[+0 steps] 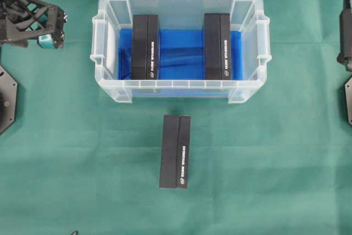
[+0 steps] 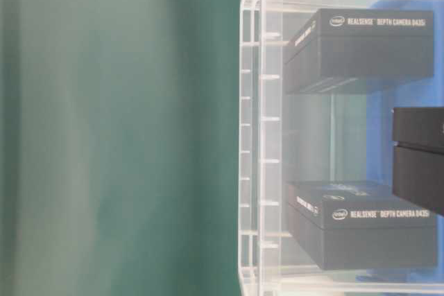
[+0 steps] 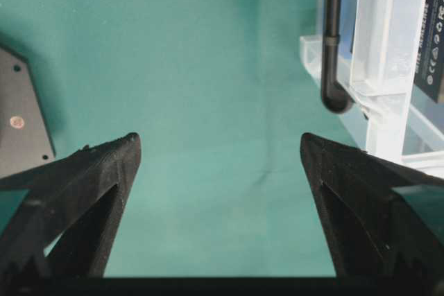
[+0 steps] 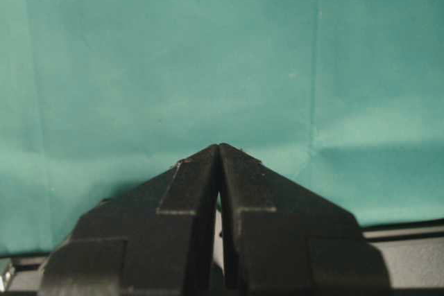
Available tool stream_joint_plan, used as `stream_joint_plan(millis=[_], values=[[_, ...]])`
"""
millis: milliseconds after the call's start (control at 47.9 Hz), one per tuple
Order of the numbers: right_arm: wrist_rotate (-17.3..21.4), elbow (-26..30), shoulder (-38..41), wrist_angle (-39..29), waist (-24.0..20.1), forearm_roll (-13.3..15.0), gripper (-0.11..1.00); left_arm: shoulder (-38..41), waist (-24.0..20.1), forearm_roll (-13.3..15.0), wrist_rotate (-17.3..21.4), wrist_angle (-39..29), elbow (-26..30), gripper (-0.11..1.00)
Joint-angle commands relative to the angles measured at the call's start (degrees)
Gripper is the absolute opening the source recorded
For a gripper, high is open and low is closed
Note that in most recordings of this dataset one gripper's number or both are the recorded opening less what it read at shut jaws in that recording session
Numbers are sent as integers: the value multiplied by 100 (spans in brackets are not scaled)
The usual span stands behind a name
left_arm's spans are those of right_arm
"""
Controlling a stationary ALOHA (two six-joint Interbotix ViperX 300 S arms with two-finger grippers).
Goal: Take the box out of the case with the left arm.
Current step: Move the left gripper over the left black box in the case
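Left gripper (image 1: 41, 23) is hovering spread wide, empty, upper left of frame, likely prepping for the box (image 1: 145, 47) standing in case (image 1: 110, 83) w/ another; right gripper (image 4: 219, 149) is sitting pressed together.

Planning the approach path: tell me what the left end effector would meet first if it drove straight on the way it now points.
Most likely bare green cloth: the left end effector stands open, with only cloth between its fingers. The clear plastic tub lies off to the side, outside that line, though depth is hard to judge.
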State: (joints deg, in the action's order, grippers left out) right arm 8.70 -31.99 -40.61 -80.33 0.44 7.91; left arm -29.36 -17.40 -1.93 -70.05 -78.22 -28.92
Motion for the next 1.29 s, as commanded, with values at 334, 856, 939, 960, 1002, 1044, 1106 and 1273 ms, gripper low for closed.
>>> stream_joint_plan(millis=[334,856,939,960,1002,1044,1106,1273], values=[[0,97,0,9,9,-9,3,53,-18,9,0,0,167,98],[0,97,0,18,0,-9,3,1230,246,35,-9,114,1362,98],[0,97,0,9,0,-9,3,1591,316,26,-9,97,1749,98],[0,97,9,9,0,0,3,1679,325,35,-9,88,1837,98],[0,97,0,9,0,-9,3,1819,343,35,-9,88,2021,98],[0,97,9,9,0,-9,3,1969,369,35,-18,88,2206,98],[0,97,9,9,0,-9,3,2171,378,35,-18,70,2461,98],[0,88,9,9,0,-9,3,2646,413,26,-18,0,3103,98]])
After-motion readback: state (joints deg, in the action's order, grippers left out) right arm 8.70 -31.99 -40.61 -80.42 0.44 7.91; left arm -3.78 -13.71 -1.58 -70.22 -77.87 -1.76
